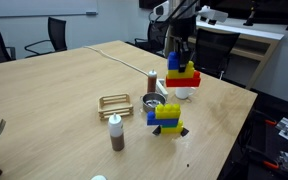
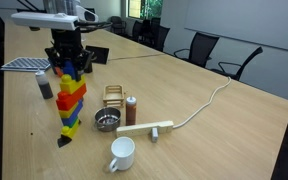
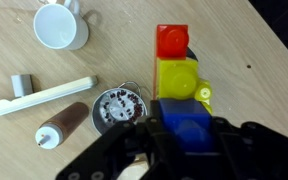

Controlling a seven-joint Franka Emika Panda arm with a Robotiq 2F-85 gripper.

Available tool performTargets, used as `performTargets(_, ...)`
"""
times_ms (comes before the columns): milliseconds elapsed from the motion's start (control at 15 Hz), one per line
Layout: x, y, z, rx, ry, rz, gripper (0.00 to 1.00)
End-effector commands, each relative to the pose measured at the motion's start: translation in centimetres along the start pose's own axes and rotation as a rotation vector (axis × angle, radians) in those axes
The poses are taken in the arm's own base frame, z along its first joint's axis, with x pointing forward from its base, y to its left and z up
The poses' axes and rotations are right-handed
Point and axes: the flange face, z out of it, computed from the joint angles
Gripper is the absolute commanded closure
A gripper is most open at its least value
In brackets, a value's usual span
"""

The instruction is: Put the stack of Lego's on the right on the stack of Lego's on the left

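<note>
My gripper (image 1: 176,55) is shut on the blue top brick of a Lego stack (image 1: 181,72) of blue, yellow and red bricks and holds it in the air. In the wrist view the gripper (image 3: 189,142) clamps the blue brick, with the yellow and red bricks (image 3: 174,60) beyond it. A second Lego stack (image 1: 166,117) of yellow and blue bricks on a black base stands on the table, nearer the front edge. In an exterior view the held stack (image 2: 72,85) lines up above the standing stack (image 2: 70,118); whether they touch I cannot tell.
A white mug (image 1: 182,93) sits to the side of the held stack. A metal bowl (image 1: 151,103), a brown bottle (image 1: 116,133) and a wooden rack (image 1: 114,103) stand nearby. A white power strip (image 2: 146,128) and a cable (image 2: 199,108) lie on the table (image 1: 54,90). Office chairs surround it.
</note>
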Motion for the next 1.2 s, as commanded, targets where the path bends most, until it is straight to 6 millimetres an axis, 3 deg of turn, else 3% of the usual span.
performTargets(0, 0.8, -0.3, -0.3, 0.030, 0.006, 0.035, 0.89)
performTargets(467, 1.7, -2.7, -0.2, 0.007, 0.109, 0.081, 0.89)
performTargets(933, 1.8, -4.5, 2.4, -0.015, 0.161, 0.036, 0.89)
performTargets(1133, 1.5, -5.4, 2.6, 0.001, 0.144, 0.019, 0.89)
